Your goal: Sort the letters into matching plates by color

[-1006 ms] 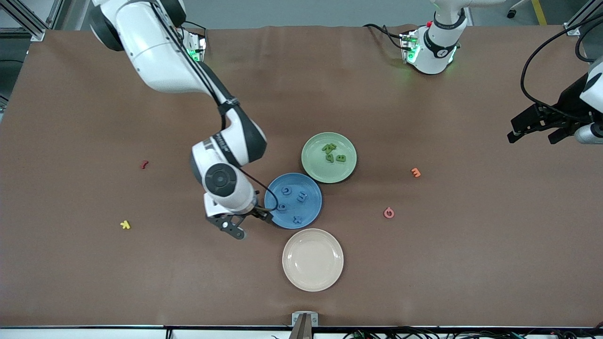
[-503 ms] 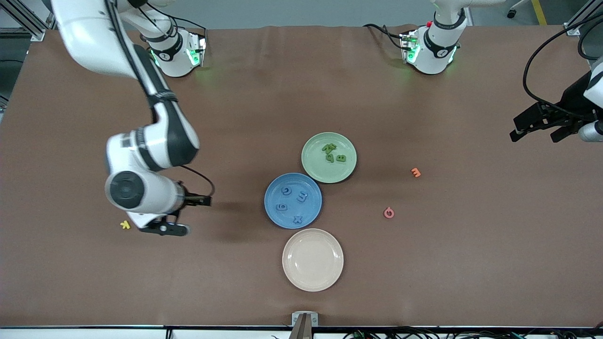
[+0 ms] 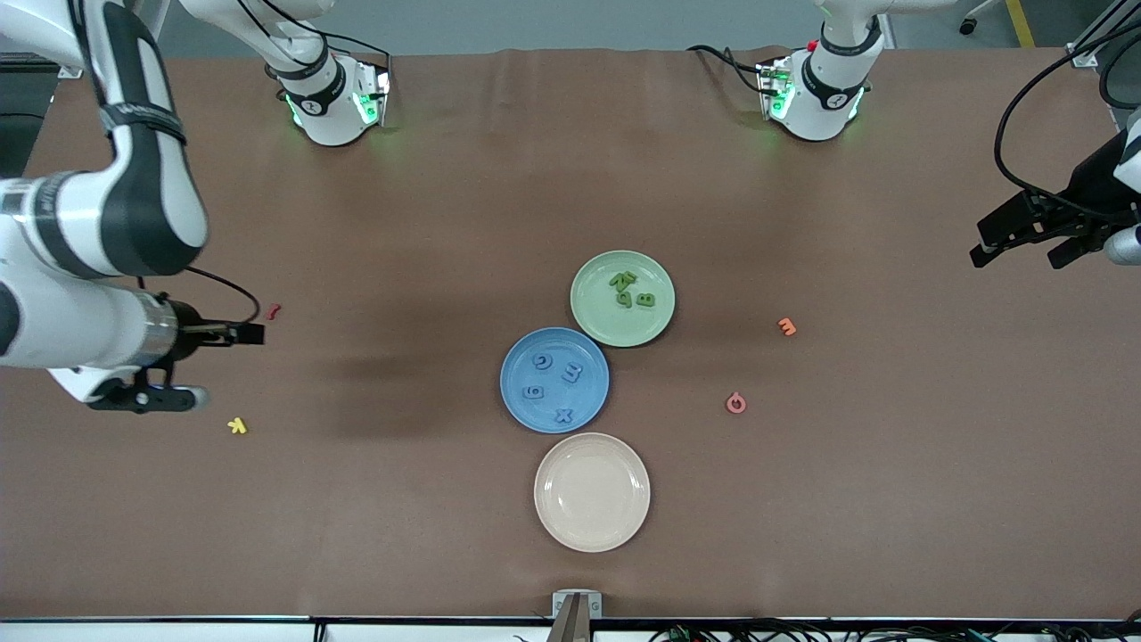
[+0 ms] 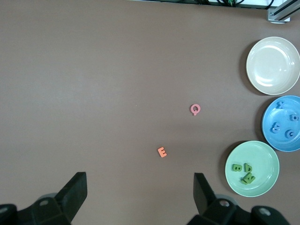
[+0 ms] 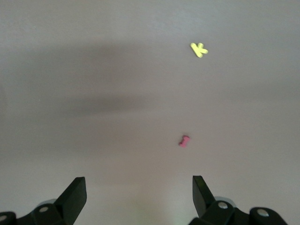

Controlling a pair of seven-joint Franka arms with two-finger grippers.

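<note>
Four blue letters are seen lying in the blue plate, and green letters are clustered in the green plate, which touches it and is farther from the front camera. The right gripper is held wide open and empty over bare table at the right arm's end; the left gripper, likewise open and empty, is parked at the left arm's end.

High front camera, two wrist cameras
</note>
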